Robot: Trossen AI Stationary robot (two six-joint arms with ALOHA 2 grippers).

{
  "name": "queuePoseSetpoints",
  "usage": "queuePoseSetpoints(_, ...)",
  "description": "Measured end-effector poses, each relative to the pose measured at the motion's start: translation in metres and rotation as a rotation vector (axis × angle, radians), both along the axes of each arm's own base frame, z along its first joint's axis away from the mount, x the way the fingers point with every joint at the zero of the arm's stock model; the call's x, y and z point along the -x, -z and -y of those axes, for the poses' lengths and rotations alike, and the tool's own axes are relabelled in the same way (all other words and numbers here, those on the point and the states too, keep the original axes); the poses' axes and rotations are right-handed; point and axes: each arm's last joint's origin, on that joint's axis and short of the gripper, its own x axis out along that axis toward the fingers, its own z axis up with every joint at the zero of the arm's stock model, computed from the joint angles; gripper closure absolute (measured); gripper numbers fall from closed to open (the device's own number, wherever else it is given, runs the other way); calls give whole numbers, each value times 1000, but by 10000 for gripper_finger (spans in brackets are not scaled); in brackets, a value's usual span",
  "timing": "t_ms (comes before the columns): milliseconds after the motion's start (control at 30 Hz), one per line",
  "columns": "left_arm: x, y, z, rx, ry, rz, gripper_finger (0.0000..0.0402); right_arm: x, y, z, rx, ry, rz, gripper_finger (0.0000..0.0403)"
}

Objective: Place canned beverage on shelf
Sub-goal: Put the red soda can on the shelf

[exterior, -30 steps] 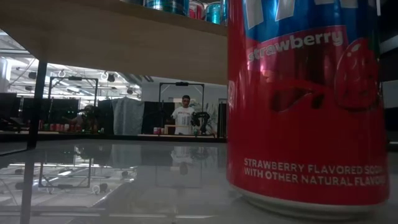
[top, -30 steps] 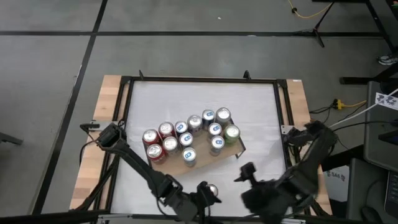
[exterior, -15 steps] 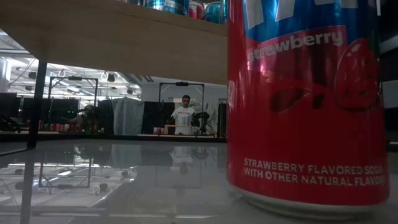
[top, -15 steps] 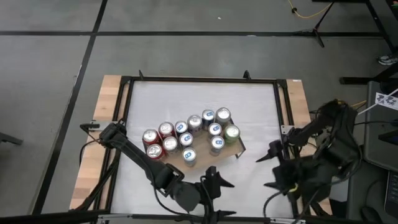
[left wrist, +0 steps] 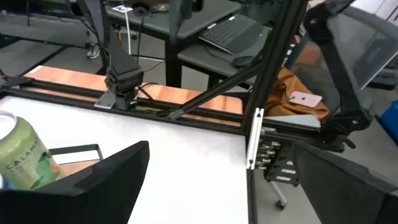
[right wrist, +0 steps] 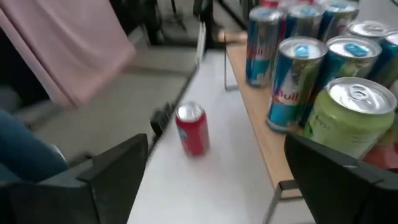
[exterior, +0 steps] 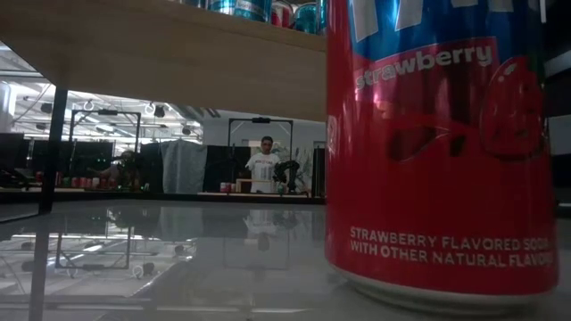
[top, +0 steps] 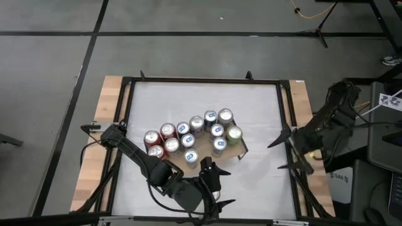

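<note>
A red strawberry soda can [right wrist: 192, 128] is seen standing upright on the white tabletop [top: 188, 100], just off the shelf [right wrist: 260, 134] front edge, not yet lifted; in the low view it fills the frame close to the lens, w/ the shelf board overhead. In the high view this can's silver top is partly visible between the left claw's fingers. The shelf is already crowded w/ approx. a dozen cans: blue-silver ones [right wrist: 297, 81], a green one [right wrist: 350, 115] at the corner, reds at the far end. They are packed tight, prob. so room is left for more. The left claw [top: 212, 185] is held spread and empty near the tabletop's near edge, just beside the shelf; the green can [left wrist: 18, 155] is caught by its wrist view. The right claw [top: 286, 150] is also spread, nothing pinched, still moving at the tabletop's right rim, likely kept clear of the left arm. A person is visible far off in the room behind.
</note>
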Motion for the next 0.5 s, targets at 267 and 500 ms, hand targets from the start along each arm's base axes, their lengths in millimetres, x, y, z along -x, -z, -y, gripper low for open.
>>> queuePoseSetpoints(267, -1, 3, -5, -23, -10, -34, 15, 32, 49, 43, -221, -9, 202, 35)
queuePoseSetpoints(500, -5, 3, -11, -22, -25, -33, 15, 46, 75, 63, -282, -9, 443, 35)
